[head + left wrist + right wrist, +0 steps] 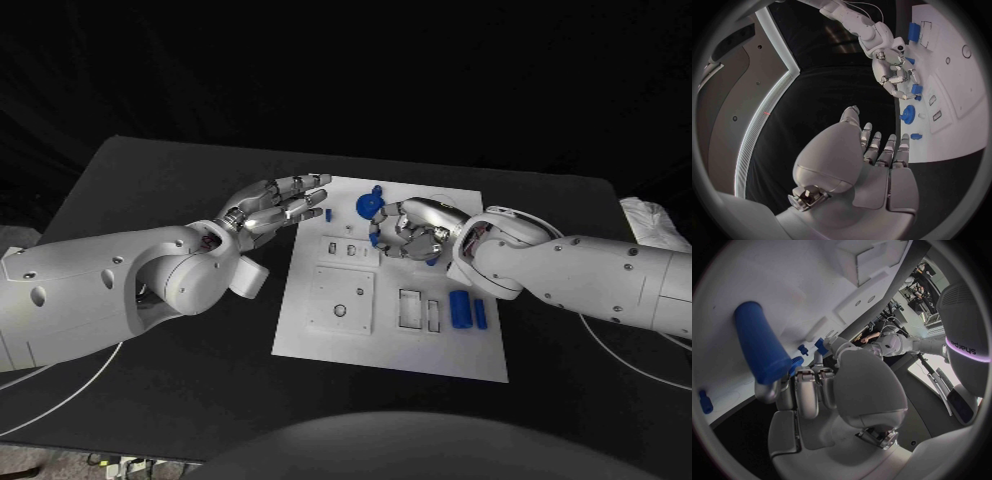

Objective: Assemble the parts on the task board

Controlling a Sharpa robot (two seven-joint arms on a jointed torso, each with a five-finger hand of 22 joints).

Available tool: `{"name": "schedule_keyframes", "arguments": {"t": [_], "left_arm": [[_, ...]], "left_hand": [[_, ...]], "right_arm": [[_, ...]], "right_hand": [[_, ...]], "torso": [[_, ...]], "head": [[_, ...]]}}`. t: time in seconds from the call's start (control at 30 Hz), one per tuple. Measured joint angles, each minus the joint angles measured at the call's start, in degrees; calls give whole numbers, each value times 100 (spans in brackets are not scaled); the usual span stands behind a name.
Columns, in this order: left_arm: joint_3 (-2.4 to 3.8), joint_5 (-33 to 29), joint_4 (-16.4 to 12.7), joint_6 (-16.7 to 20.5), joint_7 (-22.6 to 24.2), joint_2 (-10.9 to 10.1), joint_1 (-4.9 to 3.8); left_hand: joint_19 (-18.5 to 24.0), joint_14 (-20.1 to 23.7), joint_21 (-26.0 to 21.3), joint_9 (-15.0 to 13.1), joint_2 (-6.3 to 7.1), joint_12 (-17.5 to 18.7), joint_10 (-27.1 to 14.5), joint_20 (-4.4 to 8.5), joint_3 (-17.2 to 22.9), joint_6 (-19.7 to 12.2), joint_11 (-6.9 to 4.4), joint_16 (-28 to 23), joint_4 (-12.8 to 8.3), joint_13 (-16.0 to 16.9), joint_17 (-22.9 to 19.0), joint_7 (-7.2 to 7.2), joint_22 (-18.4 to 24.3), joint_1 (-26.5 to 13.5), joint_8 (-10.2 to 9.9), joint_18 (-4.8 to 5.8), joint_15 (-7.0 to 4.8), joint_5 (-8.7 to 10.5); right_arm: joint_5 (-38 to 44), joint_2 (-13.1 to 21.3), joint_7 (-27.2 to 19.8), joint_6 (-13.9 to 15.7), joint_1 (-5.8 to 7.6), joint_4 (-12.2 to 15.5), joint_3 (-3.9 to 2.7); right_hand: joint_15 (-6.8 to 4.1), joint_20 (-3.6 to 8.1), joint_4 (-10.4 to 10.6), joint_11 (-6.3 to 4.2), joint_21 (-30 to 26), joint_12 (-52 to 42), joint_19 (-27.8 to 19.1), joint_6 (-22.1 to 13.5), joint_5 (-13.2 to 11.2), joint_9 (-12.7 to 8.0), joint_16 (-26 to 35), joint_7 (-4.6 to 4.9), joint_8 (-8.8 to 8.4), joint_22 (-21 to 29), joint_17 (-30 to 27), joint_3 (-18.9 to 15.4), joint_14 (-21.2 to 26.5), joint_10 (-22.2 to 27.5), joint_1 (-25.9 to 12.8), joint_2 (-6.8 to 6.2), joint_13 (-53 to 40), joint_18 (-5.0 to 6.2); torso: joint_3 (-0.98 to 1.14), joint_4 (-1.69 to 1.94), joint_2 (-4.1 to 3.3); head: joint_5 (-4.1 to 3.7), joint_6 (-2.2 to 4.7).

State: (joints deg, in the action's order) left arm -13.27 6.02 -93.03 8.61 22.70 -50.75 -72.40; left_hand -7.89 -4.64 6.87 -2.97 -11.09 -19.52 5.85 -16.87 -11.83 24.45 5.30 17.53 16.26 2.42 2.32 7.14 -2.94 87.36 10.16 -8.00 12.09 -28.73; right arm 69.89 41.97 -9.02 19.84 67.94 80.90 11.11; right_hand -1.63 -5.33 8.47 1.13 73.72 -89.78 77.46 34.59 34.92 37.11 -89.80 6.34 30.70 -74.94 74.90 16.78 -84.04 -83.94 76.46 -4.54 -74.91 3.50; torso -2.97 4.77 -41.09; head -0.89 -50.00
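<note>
The white task board (346, 340) lies mid-table. My right hand (414, 232) rests low over its far part, fingers curled round a blue peg (761, 347) whose ends stick out on both sides of the hand (895, 75). A blue gear (371, 205) sits just beyond that hand, near the board's far edge. Two more blue pegs (462, 308) lie side by side on the board's right side. A small blue part (329, 214) lies by the far left corner. My left hand (274, 210) hovers there with fingers spread and nothing in it.
Several recessed slots and holes (343, 298) mark the board's left and middle. The black table (159, 390) surrounds the board. My left forearm (144, 280) reaches in from the left towards the board, my right forearm (577, 275) crosses its right edge near the middle.
</note>
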Motion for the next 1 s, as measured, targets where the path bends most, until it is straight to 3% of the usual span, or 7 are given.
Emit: {"name": "schedule_keyframes", "arguments": {"t": [0.67, 1.0], "left_arm": [[-1, 0, 43, -13, -9, 28, 38], [-1, 0, 50, -18, -10, 31, 45]], "left_hand": [[0, 0, 0, 0, 0, 0, 0, 0, 0, 0, 0, 0, 0, 0, 0, 0, 0, 0, 0, 0, 0, 0], [0, 0, 0, 0, 0, 0, -14, 0, 4, -11, 13, 0, -4, 0, -1, 11, 1, 0, 0, 11, 0, 0]], "right_arm": [[-84, -2, -80, -54, -37, -1, 2], [-279, 4, -309, 99, -51, -13, 2]], "right_hand": [[-1, 3, -16, 0, -51, 0, -3, 14, -23, -8, 0, -14, 1, 1, 4, 16, 1, 0, -76, 76, 0, 0], [-1, 0, 0, 0, -61, 0, -41, 191, 59, 20, 0, -70, 168, 2, 3, 31, 1, 0, -166, 165, 0, 1]], "torso": [[5, 1, 3], [8, 1, 3]], "head": [[-12, 0], [-23, 0]]}}
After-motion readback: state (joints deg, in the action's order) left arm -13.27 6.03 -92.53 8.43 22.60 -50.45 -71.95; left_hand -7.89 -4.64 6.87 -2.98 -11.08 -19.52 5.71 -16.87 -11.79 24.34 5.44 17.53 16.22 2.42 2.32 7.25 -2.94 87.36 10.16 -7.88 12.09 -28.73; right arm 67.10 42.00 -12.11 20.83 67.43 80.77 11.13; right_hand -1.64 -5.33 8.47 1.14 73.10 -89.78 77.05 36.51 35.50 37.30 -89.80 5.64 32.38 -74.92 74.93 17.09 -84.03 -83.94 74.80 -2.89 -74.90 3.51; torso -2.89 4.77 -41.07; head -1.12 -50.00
